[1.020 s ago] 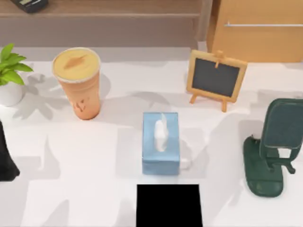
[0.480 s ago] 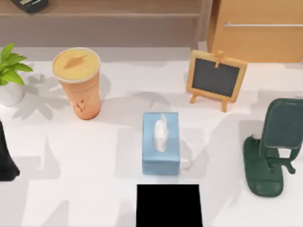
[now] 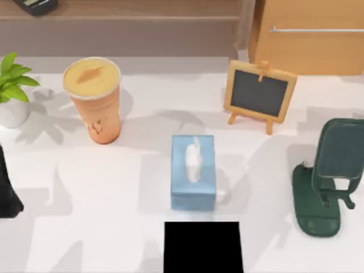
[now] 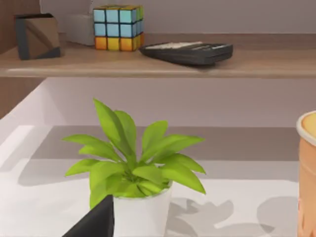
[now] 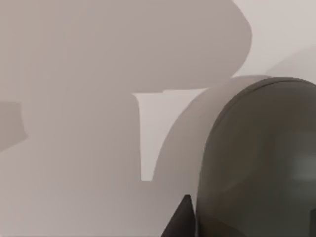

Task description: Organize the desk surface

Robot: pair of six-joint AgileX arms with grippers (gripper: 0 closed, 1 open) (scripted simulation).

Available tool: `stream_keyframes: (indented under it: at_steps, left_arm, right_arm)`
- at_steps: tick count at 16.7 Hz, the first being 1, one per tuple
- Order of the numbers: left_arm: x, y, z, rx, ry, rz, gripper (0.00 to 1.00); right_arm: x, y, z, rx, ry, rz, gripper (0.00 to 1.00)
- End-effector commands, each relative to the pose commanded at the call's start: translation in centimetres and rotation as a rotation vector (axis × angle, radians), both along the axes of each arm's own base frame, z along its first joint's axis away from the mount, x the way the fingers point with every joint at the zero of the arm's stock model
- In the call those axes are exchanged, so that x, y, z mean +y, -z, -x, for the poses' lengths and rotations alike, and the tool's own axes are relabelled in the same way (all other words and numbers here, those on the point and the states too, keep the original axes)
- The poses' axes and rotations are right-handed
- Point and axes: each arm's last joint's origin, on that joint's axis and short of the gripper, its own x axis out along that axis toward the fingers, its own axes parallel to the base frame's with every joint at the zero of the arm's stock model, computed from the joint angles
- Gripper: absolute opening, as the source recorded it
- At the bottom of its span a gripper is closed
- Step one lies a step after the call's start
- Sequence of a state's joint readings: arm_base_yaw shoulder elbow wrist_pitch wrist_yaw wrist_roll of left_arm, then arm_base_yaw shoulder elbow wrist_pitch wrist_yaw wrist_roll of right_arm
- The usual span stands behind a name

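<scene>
White desk surface [image 3: 96,216] with scattered items; whether either pincer is released or clenched cannot be told.

Nearest, a black square mat [image 3: 203,247] lies at the near edge, centre. Just beyond it sits a blue tissue box [image 3: 193,172]. At the left edge a dark part of the left arm [image 3: 7,190] shows; to the right stands a dark green phone stand [image 3: 327,176]. Farther back, an orange cup [image 3: 94,99] stands left of centre, a potted plant [image 4: 133,182] at far left, and a small chalkboard easel [image 3: 260,94] right of centre. Beyond the desk, a shelf [image 4: 158,64] carries a colour cube [image 4: 118,27] and a calculator [image 4: 190,52]; a tan cabinet [image 3: 310,37] stands far right.
</scene>
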State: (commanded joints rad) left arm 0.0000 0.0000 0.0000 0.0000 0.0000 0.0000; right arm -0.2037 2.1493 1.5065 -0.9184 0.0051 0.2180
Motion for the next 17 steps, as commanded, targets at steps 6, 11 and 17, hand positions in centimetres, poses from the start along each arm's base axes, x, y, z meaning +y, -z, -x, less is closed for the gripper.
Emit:
stream_keyframes:
  at_steps: [6,11,17]
  left_arm:
    - [0.0,0.0,0.0,0.0,0.0,0.0,1.0]
    - [0.0,0.0,0.0,0.0,0.0,0.0,1.0]
    - [0.0,0.0,0.0,0.0,0.0,0.0,1.0]
  right_arm:
    - [0.0,-3.6,-0.2,0.002,0.0,0.0,0.0]
    - [0.0,-6.7,-0.1,0.005,0.0,-0.001,0.0]
    - [0.1,-9.2,0.2,-0.002,-0.001,0.0,0.0]
